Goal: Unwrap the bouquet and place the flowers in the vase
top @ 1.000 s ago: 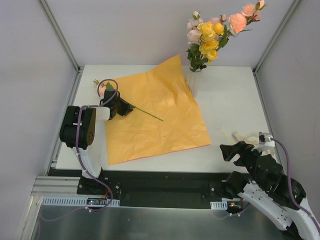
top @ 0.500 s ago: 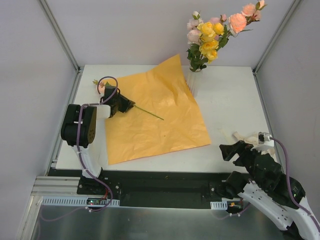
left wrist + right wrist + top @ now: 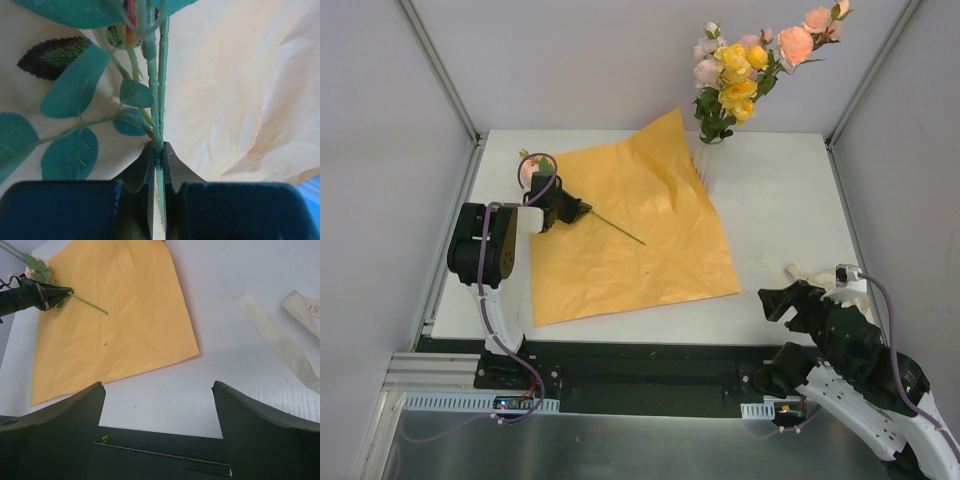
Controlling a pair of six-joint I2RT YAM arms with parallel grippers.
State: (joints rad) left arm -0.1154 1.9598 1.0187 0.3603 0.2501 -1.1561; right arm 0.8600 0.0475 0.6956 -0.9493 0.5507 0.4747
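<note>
The bouquet is undone: its orange paper (image 3: 630, 230) lies spread on the table. Most flowers (image 3: 740, 70) stand in the white ribbed vase (image 3: 710, 160) at the back, its base partly hidden by the paper's raised corner. One pink flower (image 3: 532, 165) with a long green stem (image 3: 620, 230) is at the paper's left edge. My left gripper (image 3: 580, 210) is shut on that stem (image 3: 161, 90), the jaws (image 3: 159, 148) pinching it just below the leaves. My right gripper (image 3: 778, 298) hovers open and empty over the table's front right (image 3: 157, 390).
Cream ribbon strips (image 3: 810, 272) lie on the white table beside the right gripper, also seen in the right wrist view (image 3: 280, 340). Grey walls with slanted frame posts enclose the table on three sides. The black front rail runs below the table edge.
The left gripper has closed fully onto the stem. The flower head has shifted slightly toward the back and the stem's free end moved a little left. The right arm is still.
</note>
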